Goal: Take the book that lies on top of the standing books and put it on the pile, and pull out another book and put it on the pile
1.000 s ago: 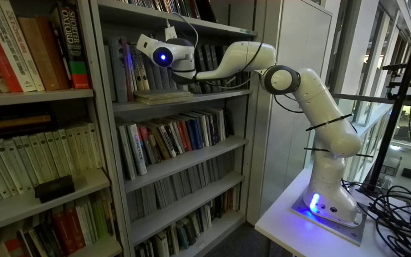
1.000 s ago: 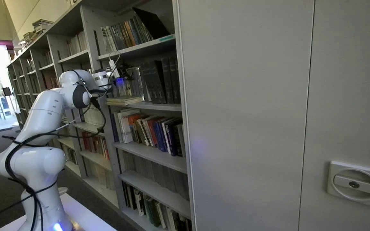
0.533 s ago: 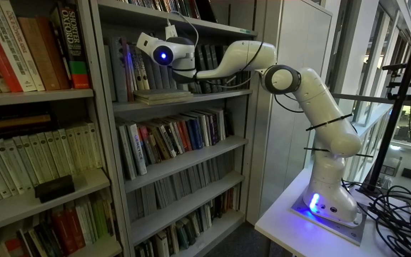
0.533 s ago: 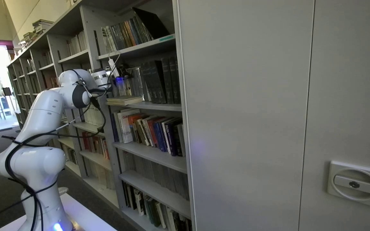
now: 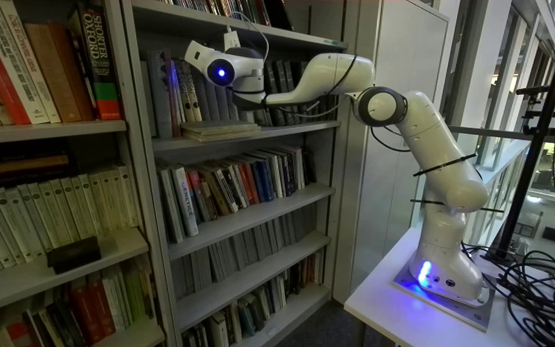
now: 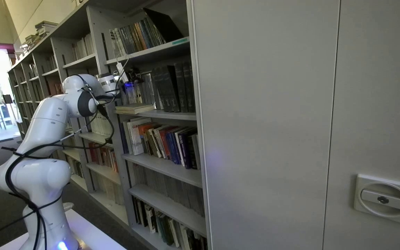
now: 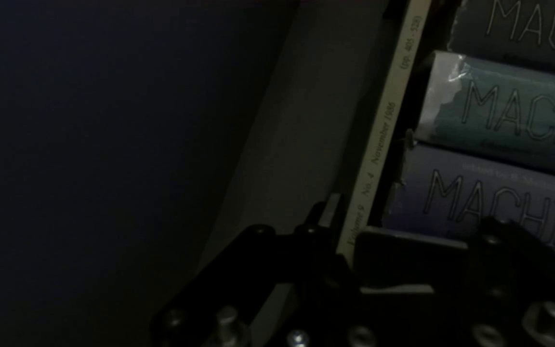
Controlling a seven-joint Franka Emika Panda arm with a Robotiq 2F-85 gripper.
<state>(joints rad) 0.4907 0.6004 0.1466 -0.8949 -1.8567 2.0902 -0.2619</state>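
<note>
Cream-spined thin volume (image 7: 378, 149), marked "November 1986": across the tops of the standing books (image 7: 518, 113); whether resting on them, I cannot tell. My gripper (image 7: 352, 226): closed on the volume's "Volume 9" end, a jaw either side. Pile (image 5: 220, 131): low, flat books, same shelf (image 5: 301, 128), in front of the standing books. White arm (image 5: 434, 144): mounted on the tabletop (image 5: 378, 299).
</note>
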